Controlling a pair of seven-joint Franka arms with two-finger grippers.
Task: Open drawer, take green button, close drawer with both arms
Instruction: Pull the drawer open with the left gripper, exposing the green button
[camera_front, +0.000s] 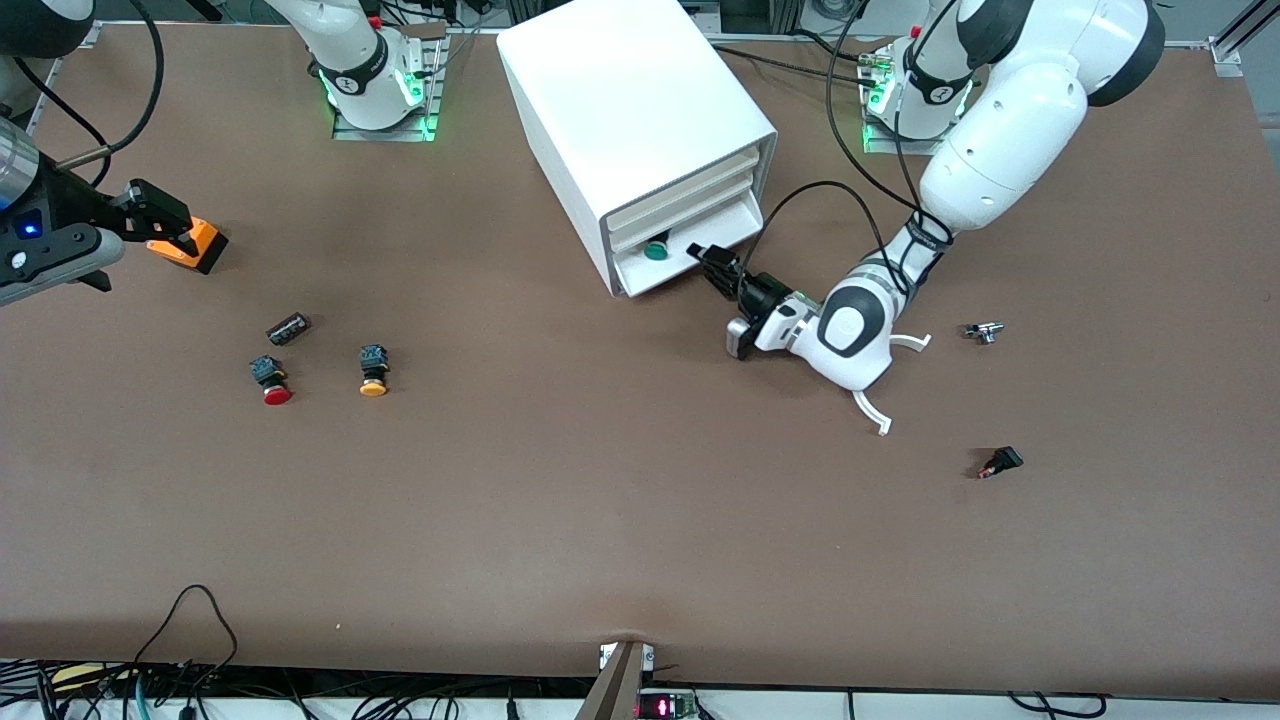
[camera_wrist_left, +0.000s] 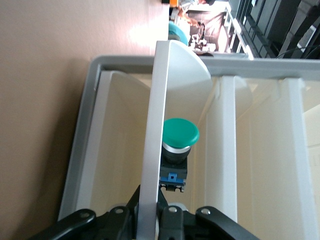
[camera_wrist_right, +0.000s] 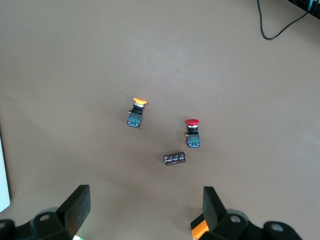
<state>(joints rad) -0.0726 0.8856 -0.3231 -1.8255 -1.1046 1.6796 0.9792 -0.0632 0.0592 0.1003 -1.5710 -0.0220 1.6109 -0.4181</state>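
The white cabinet (camera_front: 620, 100) stands at the table's middle, near the arms' bases. Its lowest drawer (camera_front: 730, 225) stands partly out. The green-capped button (camera_front: 656, 249) lies inside it, with its cap toward the drawer's front. My left gripper (camera_front: 712, 262) is at the drawer's front, shut on the thin front panel (camera_wrist_left: 162, 90), one finger on each side. In the left wrist view the button (camera_wrist_left: 180, 132) lies just past my left gripper (camera_wrist_left: 151, 217). My right gripper (camera_front: 160, 215) hangs open over the right arm's end of the table, holding nothing (camera_wrist_right: 145, 200).
An orange block (camera_front: 190, 243) is part of the right gripper. Nearer the front camera lie a dark cylinder (camera_front: 288, 328), a red-capped button (camera_front: 272, 380) and a yellow-capped one (camera_front: 373, 370). Beside the left arm lie white curved pieces (camera_front: 880, 410), a small metal part (camera_front: 983, 331) and a black part (camera_front: 1001, 462).
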